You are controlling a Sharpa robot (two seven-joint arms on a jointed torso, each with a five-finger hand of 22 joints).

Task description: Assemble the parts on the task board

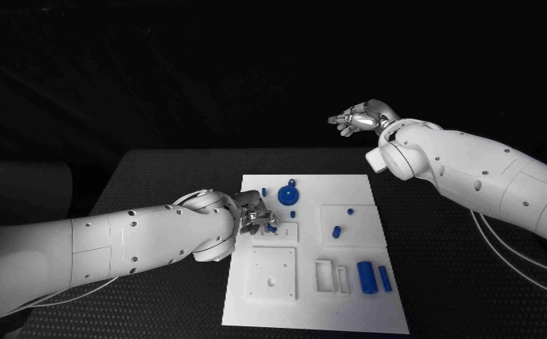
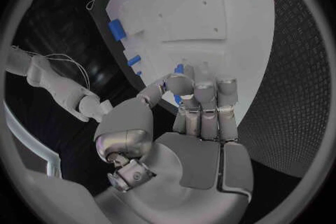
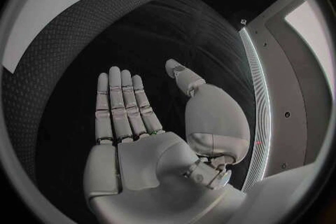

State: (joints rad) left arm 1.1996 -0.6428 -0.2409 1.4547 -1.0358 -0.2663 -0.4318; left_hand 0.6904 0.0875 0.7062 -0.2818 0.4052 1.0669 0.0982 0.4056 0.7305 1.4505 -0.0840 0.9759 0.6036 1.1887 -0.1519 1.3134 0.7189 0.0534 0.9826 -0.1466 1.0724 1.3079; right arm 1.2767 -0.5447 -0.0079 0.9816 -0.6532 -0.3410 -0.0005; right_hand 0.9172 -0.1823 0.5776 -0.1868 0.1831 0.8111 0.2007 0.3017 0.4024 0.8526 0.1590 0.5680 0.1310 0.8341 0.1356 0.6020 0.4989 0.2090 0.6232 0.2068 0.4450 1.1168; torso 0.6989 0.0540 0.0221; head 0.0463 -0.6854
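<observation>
Reaching over the left edge of the task board (image 1: pixel 353 307), the left hand (image 1: pixel 257 216) has its fingers (image 2: pixel 203 95) curled together, and a small blue part (image 2: pixel 179 69) shows right at their tips in the left wrist view; whether it is actually pinched or merely touched I cannot tell, since the fingers cover most of it. The board lies in the middle of the black surface (image 1: pixel 456 276). The other parts are spread beyond that hand toward the board's right edge: a blue gear (image 1: pixel 289 194) near the far edge, a short peg (image 1: pixel 337 232) at mid-board, and a long blue cylinder (image 1: pixel 367 276) near the right corner of the near edge, its long axis running from near edge to far edge. The left hand is plainly the nearer one to all of them. The right hand (image 1: pixel 363 120) hangs well apart, beyond the board's far right corner, flat with fingers straight and side by side, holding nothing. Small sockets on the board can be made out.
</observation>
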